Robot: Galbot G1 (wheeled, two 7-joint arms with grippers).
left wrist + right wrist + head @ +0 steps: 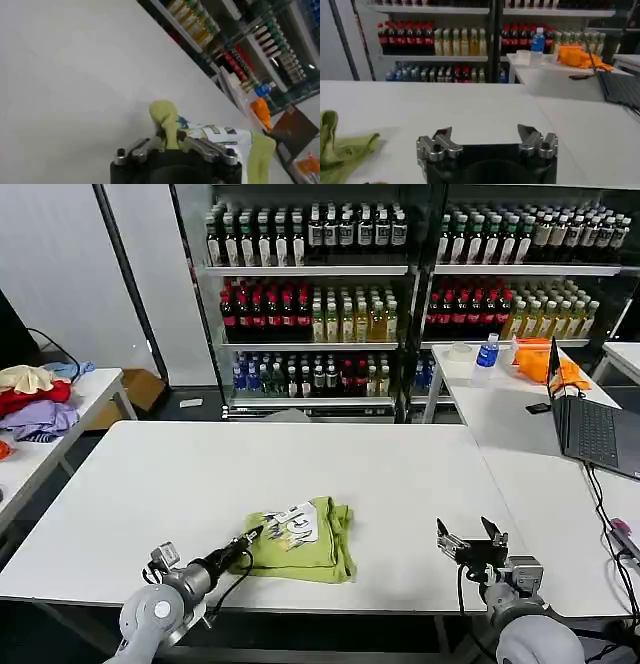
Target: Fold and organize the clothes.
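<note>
The lime-green T-shirt (pixel 310 546) lies folded into a small bundle near the front edge of the white table (pixel 300 474), its white printed patch (pixel 293 524) facing up. My left gripper (pixel 250 538) is at the bundle's left edge, shut on a pinch of green cloth (pixel 169 131) that stands up between its fingers. My right gripper (pixel 470 536) hovers to the right of the shirt, open, with nothing between its fingers (pixel 442 137). The shirt's edge (pixel 340 150) lies off to that gripper's side.
A side table at the left carries a heap of red, purple and cream garments (pixel 35 399). To the right stand a laptop (pixel 590 424), an orange cloth (pixel 540 362) and a blue-capped bottle (pixel 487 350). Drink shelves (pixel 400 294) line the back.
</note>
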